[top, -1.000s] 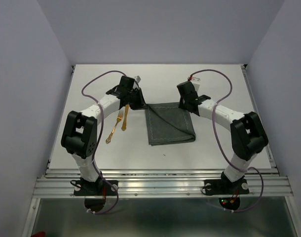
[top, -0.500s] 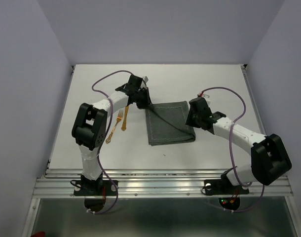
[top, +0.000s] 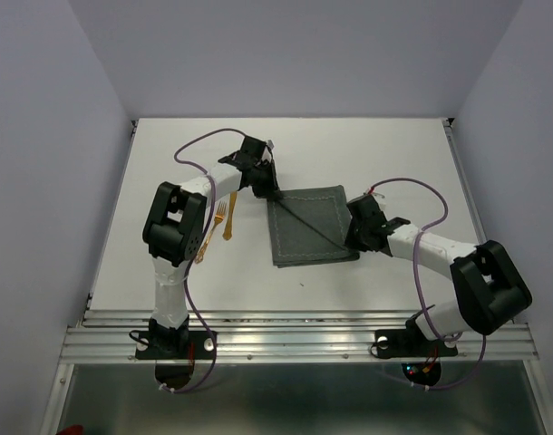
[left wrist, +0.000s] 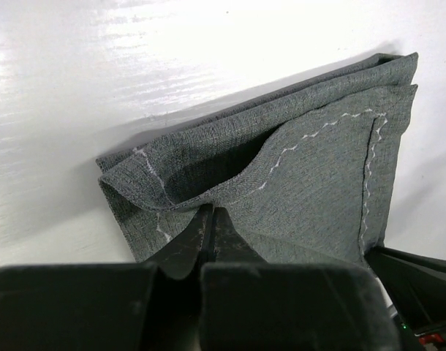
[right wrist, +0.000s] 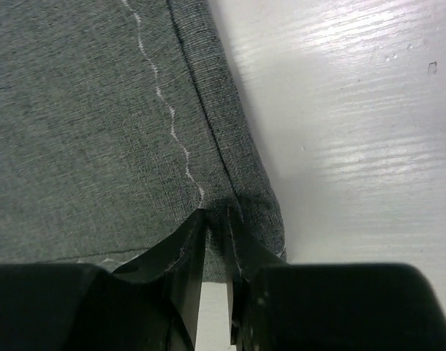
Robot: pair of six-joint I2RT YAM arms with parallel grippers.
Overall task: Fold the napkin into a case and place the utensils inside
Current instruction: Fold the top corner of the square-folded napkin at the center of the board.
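The dark grey napkin lies folded in a rough square mid-table, a diagonal flap line across it. My left gripper is at its far left corner, shut on a raised fold of the napkin, with the tips meeting at the cloth. My right gripper sits at the near right corner. Its jaws stand narrow, with the napkin's hemmed edge bunched between the tips. The orange-brown utensils lie left of the napkin, partly hidden by the left arm.
The white table stretches behind and to the right of the cloth. A metal rail with both arm bases runs along the near edge. Purple cables loop over each arm.
The left jaws closed on the napkin's far left corner. The right gripper slid down the napkin's right edge to the near right corner and its jaws narrowed onto the cloth.
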